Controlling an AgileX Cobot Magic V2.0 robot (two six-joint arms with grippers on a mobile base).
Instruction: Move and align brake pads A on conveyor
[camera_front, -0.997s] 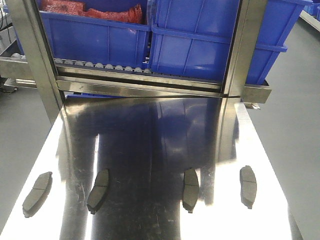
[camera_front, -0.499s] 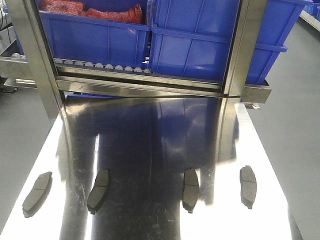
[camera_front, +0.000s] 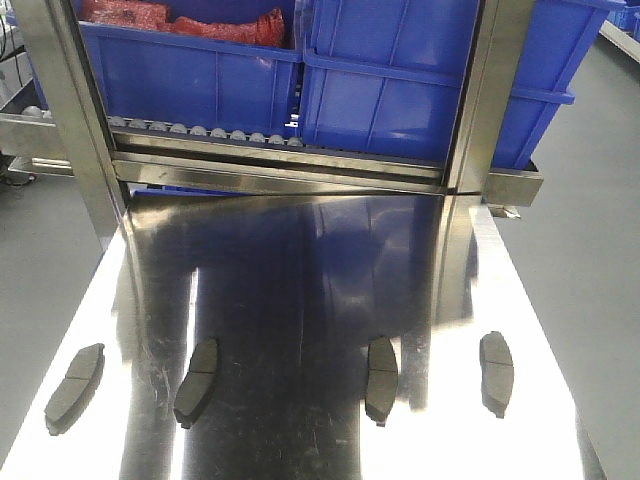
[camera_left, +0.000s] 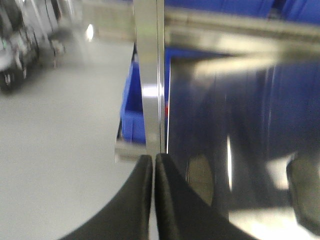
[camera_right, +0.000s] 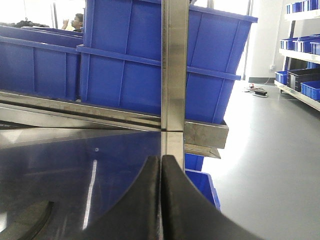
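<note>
**A:** Has anything shifted in the last second?

**B:** Not the pads. Only the left gripper above the shiny flat steel table (camera_front: 300, 290) has moved a little. In the front view the four flat, dark grey, slightly curved oblong brake pads (camera_front: 197, 381) lie where they were. They form a loose row across the table's near part, well apart from one another. Beyond them, big blue plastic bins (camera_front: 400, 90) sit on a roller rack (camera_front: 200, 133).

**A:** And the left wrist view?

**B:** It's blurred. The left gripper (camera_left: 153, 159) has its black fingers pressed together on nothing, about over the table's left edge and in line with an upright steel post (camera_left: 149, 75). One pad (camera_left: 200, 172) lies just ahead to its right and another (camera_left: 305, 187) at the frame's right edge. Neither touches it.

**A:** Right wrist?

**B:** The right gripper (camera_right: 161, 159) is also closed and empty, facing a second post (camera_right: 174, 65). A dark curved shape (camera_right: 27, 222) lies low on the left; I can't tell whether it's a pad.
</note>
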